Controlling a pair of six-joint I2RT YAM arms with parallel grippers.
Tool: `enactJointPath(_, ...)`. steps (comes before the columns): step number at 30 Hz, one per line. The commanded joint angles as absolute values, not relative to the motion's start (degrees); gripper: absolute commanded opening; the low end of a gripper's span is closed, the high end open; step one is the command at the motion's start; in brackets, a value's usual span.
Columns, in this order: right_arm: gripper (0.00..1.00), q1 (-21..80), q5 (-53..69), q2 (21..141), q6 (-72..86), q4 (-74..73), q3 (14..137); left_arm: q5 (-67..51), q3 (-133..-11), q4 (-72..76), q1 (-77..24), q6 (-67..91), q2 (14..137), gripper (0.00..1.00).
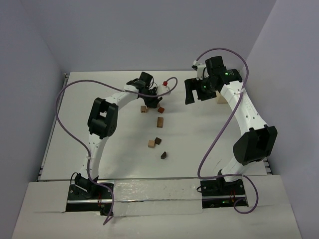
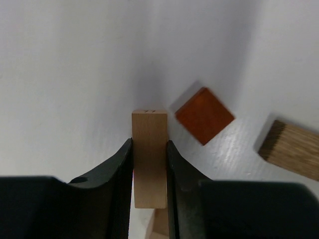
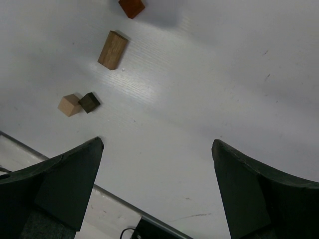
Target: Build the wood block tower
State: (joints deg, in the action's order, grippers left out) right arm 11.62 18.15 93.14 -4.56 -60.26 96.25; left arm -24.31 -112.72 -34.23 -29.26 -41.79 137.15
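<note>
The light tan block is sitting pinched between the 2 fingers of the left gripper, toward the 12 o'clock side of the table. A reddish-brown block is lying at its 5 o'clock and a striped brown block at 6 o'clock. The right gripper is hanging spread wide, well apart at 3 o'clock.

The top view sits high behind the bases, looking down over the whole table. The left wrist view is very close, looking along its fingers. The right wrist view is higher, looking down. All three share the red block and the brown block.
</note>
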Motion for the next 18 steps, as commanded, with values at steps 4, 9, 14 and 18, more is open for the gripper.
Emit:
enactJointPath(4, 0.97, 9.8, 19.3, 91.2, -5.2, -61.1, 99.4, -27.9, -102.6, -41.3, -32.6, -49.1, 129.8, 0.00)
enactJointPath(9, 0.97, 9.5, 19.8, 90.9, -5.2, -61.1, 98.9, -27.0, -87.9, -35.2, -34.9, -50.3, 119.5, 0.00)
enactJointPath(14, 0.97, 9.3, 19.9, 90.8, -5.1, -61.0, 98.7, -27.6, -75.4, -29.5, -38.2, -47.8, 109.6, 0.00)
enactJointPath(18, 0.97, 9.4, 20.1, 90.9, -5.1, -61.2, 98.9, -27.6, -71.2, -28.2, -40.0, -45.6, 106.3, 0.00)
